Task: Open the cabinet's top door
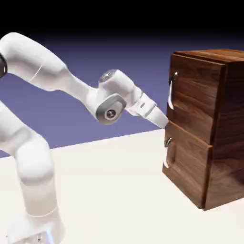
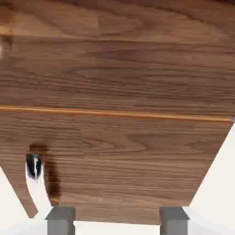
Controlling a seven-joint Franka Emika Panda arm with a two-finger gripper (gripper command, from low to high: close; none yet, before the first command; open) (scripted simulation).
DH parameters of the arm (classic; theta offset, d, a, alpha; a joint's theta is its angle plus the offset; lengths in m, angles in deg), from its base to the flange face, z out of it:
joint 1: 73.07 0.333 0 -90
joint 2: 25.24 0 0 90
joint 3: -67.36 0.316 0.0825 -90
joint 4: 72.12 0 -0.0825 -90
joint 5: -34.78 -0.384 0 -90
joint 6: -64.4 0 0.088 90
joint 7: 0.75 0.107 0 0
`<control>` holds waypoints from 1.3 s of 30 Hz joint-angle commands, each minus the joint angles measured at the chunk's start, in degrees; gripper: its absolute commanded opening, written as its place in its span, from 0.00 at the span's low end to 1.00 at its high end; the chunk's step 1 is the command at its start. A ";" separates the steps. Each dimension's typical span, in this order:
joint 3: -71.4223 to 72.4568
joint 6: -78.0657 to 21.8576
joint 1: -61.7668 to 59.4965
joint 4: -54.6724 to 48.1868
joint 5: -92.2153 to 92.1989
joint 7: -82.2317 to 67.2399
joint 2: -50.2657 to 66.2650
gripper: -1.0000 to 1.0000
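Standing near the table's [image 1: 105,190] right edge: cabinet [image 1: 193,128], top door [image 1: 195,95] sitting closed; jaws [image 2: 117,220] hovering before it, spreading wide, holding nothing.

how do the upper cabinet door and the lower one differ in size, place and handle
The upper door is the taller panel; the lower door is shorter. The upper door's handle sits well above the gripper's fingers, while the lower door's handle sits below them. Both are dark walnut-grain panels, shut, each with a curved silver handle.
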 commanded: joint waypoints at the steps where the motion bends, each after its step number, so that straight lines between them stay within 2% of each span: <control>1: 1.18 -0.23 -1.07 -0.40 -2.50 -1.35 -0.70 0.50; 39: 46.07 -8.94 -41.63 -15.74 -97.20 -52.49 -27.12 0.50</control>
